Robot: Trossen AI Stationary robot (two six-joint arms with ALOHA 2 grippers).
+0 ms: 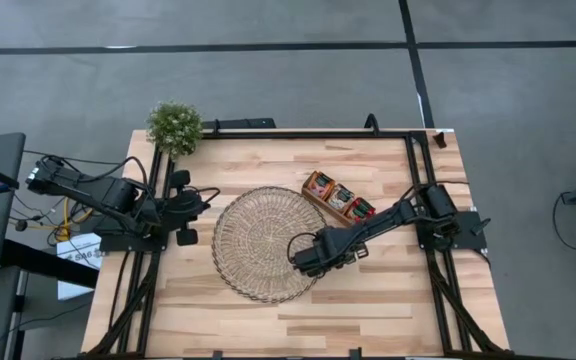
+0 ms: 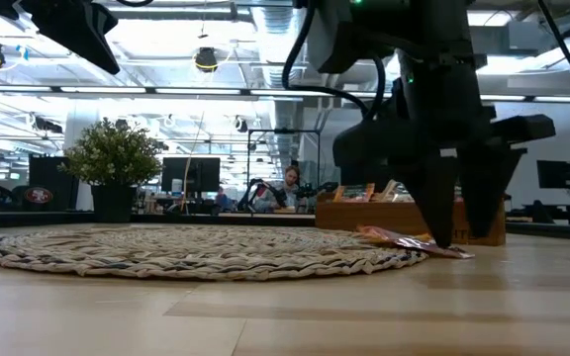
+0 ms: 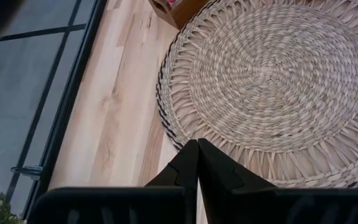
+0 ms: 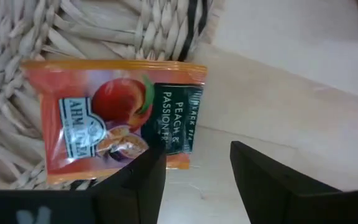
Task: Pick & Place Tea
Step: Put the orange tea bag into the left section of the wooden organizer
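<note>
A red-orange tea sachet (image 4: 114,121) with a peach picture lies flat, partly on the rim of the round wicker mat (image 4: 73,31) and partly on the wooden table. In the low view the sachet (image 2: 414,242) rests slanted against the mat's edge. My right gripper (image 4: 197,174) is open and points down at the mat's right rim (image 1: 303,262). One finger stands over the sachet's corner and the other over bare table. More sachets stand in the wooden tray (image 1: 338,197). My left gripper (image 3: 197,162) is shut and waits at the mat's left side (image 1: 208,195). My right gripper comes at the sachet from above. One finger (image 4: 145,177) overlaps the sachet's corner (image 4: 176,158) beside the dark label. I cannot tell whether it touches the sachet. The sachet lies on the mat rim and the table, not lifted.
The wicker mat (image 1: 263,243) fills the table's middle. The tray (image 2: 409,218) stands just beyond its right far side. A small potted plant (image 1: 175,127) sits at the far left corner. Bare wood lies near the front edge. People and desks show in the room behind.
</note>
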